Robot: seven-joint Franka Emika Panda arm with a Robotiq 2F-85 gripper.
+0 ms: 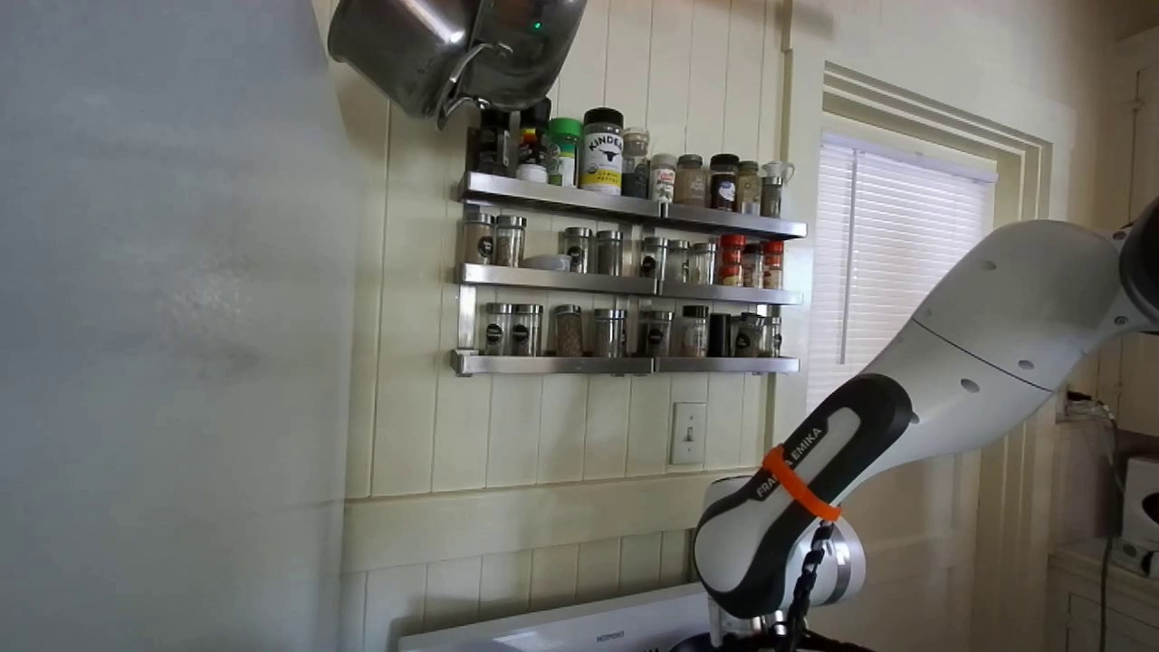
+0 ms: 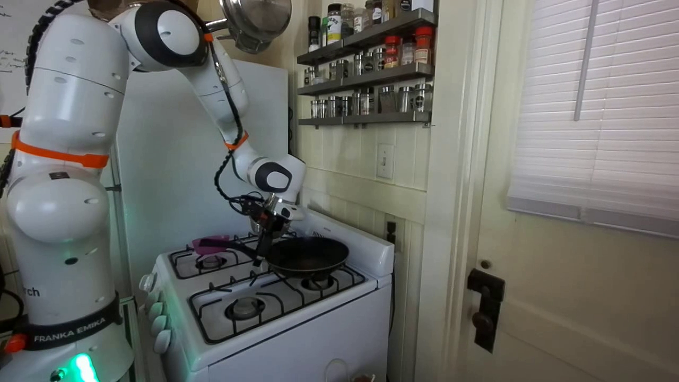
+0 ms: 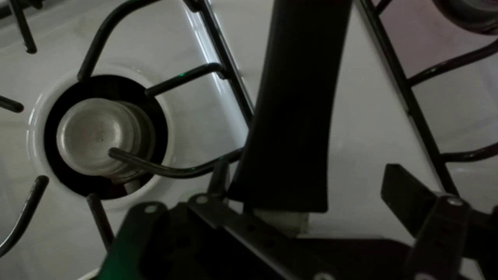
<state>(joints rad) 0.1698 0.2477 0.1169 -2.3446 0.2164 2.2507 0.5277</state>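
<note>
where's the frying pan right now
In an exterior view, the pan is over a back burner, at picture right on the stove; in the wrist view, its handle shows between the open fingers of the end effector.

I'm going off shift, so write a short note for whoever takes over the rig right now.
Gripper: open, fingers on either side of the black handle; whether either touches it is unclear.
Pan: on the stove, over a rear burner.
Pink item: partly behind the handle in an exterior view.
Done: the pan sits over the burner, its handle not clamped.
Left: the gripper is not yet clear of the handle.
</note>
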